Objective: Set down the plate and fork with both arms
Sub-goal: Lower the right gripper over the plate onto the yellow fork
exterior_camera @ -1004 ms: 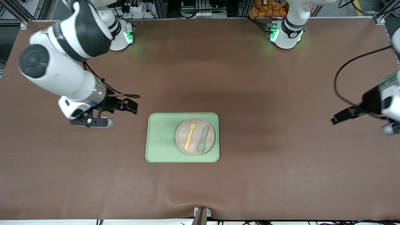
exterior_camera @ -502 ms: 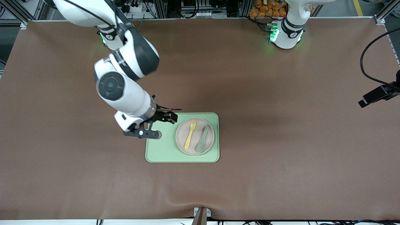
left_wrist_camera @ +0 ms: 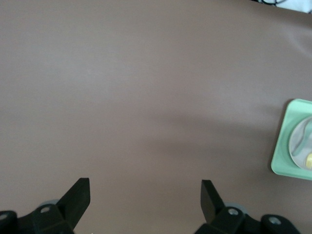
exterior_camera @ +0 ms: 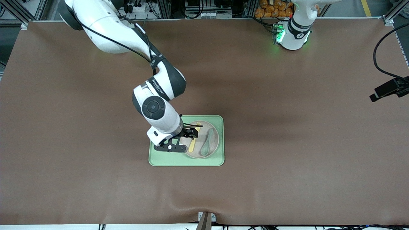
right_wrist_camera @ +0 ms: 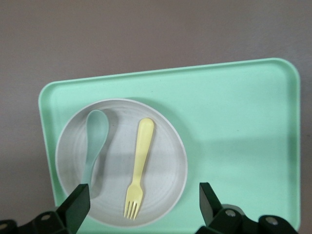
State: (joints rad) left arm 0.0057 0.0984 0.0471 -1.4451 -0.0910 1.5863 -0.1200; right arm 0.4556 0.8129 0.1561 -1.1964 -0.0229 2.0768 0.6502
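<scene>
The pale plate lies on the light-green tray, toward the tray's end nearer the left arm. On the plate the yellow fork lies beside a grey-green spoon. My right gripper hangs open over the plate, above the fork's tines. Its wrist view shows the fork, the plate and the open right gripper straddling the tines without touching. My left gripper waits open over bare mat at the left arm's end of the table; the left wrist view shows the open left gripper holding nothing.
The spoon lies parallel to the fork on the plate. Brown mat surrounds the tray. The left wrist view catches the tray's corner at its margin. A small bracket sits at the table's front edge.
The right arm swung from the right arm's end of the table over the tray and now hangs above the plate. The left gripper drew back toward the table's end.
</scene>
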